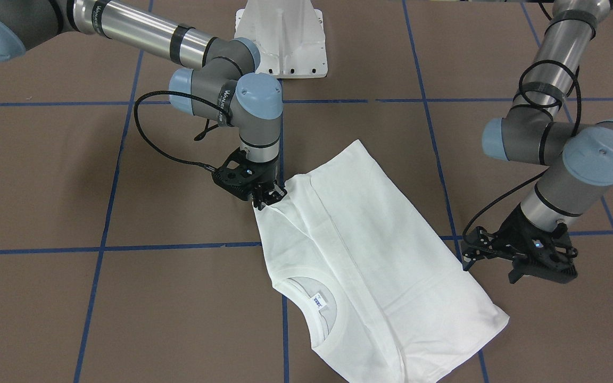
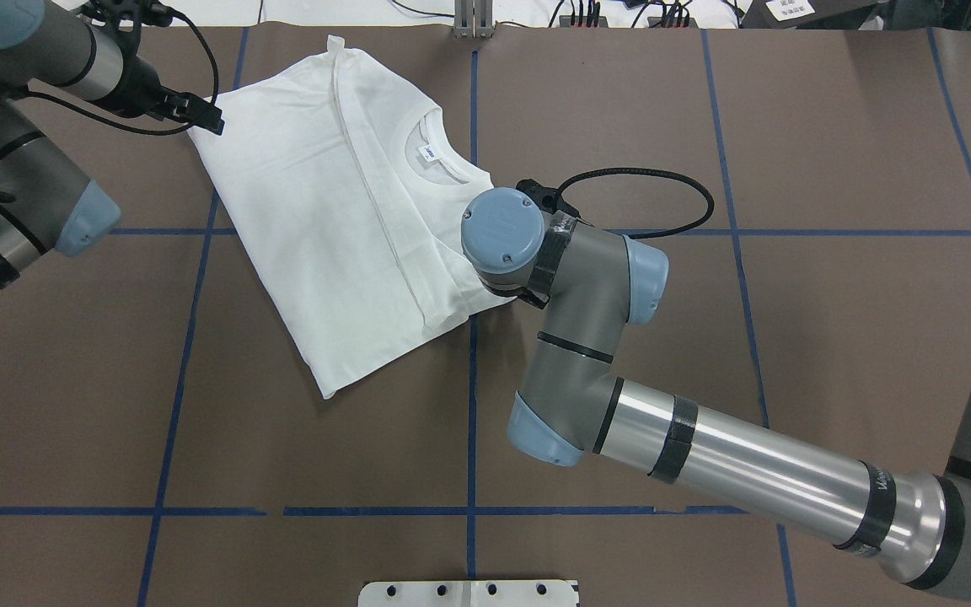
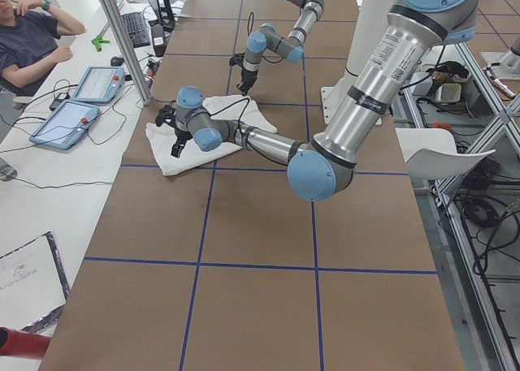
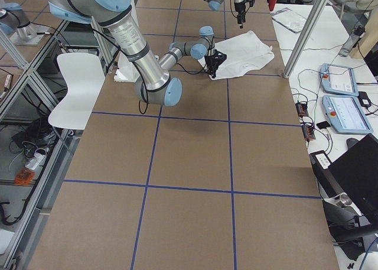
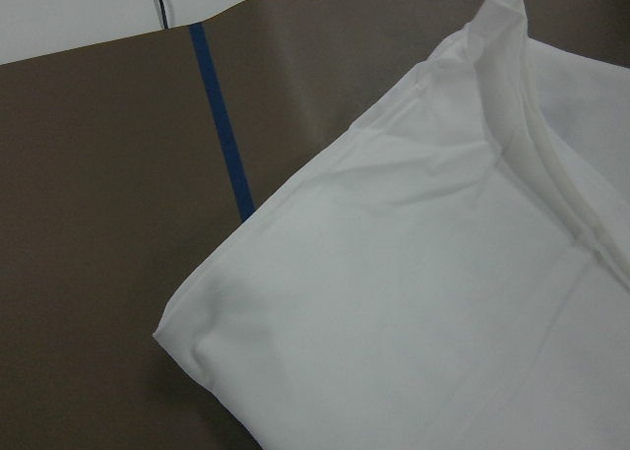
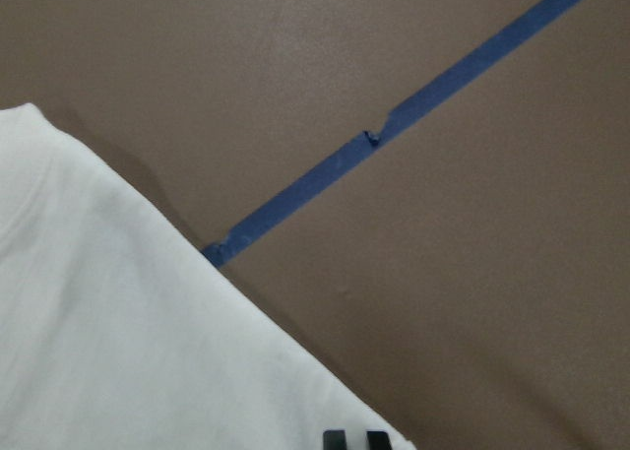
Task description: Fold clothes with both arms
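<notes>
The white T-shirt (image 1: 381, 255) lies folded lengthwise on the brown table, its collar and blue-printed neck label (image 1: 317, 302) facing up. It also shows in the overhead view (image 2: 325, 211). The text block is hidden. My right gripper (image 1: 268, 199) is closing on the shirt's edge, and the cloth lies flat at its fingertips. In the overhead view its wrist hides it. The right wrist view shows the shirt (image 6: 118, 352) under the fingertips (image 6: 335, 438). My left gripper (image 1: 467, 254) hovers open beside the shirt's opposite edge, holding nothing. The left wrist view shows a shirt corner (image 5: 423, 302) lying flat.
The white metal pedestal (image 1: 282, 37) stands at the robot's side of the table. Blue tape lines (image 1: 179, 247) grid the brown surface. An operator (image 3: 24, 30) and tablets (image 3: 73, 103) are at a side desk beyond the table's far edge.
</notes>
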`<state>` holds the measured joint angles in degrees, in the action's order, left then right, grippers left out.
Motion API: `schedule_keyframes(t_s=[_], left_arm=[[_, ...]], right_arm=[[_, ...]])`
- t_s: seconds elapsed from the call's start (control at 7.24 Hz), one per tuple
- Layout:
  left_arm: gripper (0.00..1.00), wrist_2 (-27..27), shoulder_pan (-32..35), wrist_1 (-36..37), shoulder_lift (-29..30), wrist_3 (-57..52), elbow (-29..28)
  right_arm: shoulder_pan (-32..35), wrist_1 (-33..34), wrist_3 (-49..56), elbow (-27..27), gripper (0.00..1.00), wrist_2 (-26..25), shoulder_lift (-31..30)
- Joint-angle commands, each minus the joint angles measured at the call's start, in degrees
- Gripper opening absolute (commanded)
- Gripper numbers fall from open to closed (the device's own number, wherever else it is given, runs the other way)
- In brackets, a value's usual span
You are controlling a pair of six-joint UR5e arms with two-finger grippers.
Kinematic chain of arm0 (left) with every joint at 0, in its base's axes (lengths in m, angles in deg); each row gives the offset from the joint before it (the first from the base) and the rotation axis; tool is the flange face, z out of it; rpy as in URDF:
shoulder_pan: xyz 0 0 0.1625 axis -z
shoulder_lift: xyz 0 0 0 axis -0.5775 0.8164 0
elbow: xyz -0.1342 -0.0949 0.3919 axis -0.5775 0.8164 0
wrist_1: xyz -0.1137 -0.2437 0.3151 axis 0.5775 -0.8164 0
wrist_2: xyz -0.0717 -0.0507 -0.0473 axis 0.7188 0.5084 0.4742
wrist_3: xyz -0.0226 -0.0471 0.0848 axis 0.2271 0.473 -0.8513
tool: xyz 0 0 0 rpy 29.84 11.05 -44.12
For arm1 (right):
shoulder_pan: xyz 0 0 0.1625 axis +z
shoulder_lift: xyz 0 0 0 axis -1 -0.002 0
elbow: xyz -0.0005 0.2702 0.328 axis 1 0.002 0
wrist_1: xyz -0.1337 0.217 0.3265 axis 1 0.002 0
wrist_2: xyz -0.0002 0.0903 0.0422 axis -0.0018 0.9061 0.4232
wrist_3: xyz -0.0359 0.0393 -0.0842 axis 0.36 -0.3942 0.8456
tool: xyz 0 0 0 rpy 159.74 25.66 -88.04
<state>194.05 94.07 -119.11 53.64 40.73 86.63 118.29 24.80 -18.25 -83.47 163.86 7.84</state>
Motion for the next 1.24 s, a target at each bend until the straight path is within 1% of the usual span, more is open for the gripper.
schedule_keyframes(t_s=[0.0, 0.14, 0.28, 0.41, 0.69, 0.83, 0.97, 1.1], left_arm=[[1.00, 0.00, 0.00, 0.00, -0.04, 0.01, 0.13], [1.00, 0.00, 0.00, 0.00, -0.04, 0.09, 0.13], [1.00, 0.09, 0.00, 0.00, -0.56, 0.01, 0.21], [1.00, 0.09, 0.00, 0.00, -0.57, 0.01, 0.39], [1.00, 0.09, 0.00, 0.00, -0.74, 0.01, 0.57], [1.00, 0.09, 0.00, 0.00, -0.74, 0.09, 0.83], [1.00, 0.17, 0.00, 0.00, -0.74, 0.09, 1.09], [1.00, 0.18, 0.00, 0.09, -0.74, 0.01, 1.01]], right_arm=[[-0.10, 1.24, 0.73, -0.85, 0.34, 0.01, 0.05], [-0.10, 1.69, 1.43, -1.72, 0.63, 0.19, -0.30], [-0.10, 1.60, 1.44, -1.91, 0.70, 0.02, -0.39], [-0.10, 1.17, 1.44, -2.26, 0.75, -0.16, -0.91], [-0.10, 1.08, 1.44, -2.26, 0.76, -0.07, -1.18], [-0.10, 0.38, 1.44, -2.52, 0.79, 0.01, -1.88], [-0.10, -3.89, 1.35, -3.39, 0.80, 0.01, -3.97], [-0.10, -5.67, 1.18, -3.40, 0.80, -0.07, -4.69]])
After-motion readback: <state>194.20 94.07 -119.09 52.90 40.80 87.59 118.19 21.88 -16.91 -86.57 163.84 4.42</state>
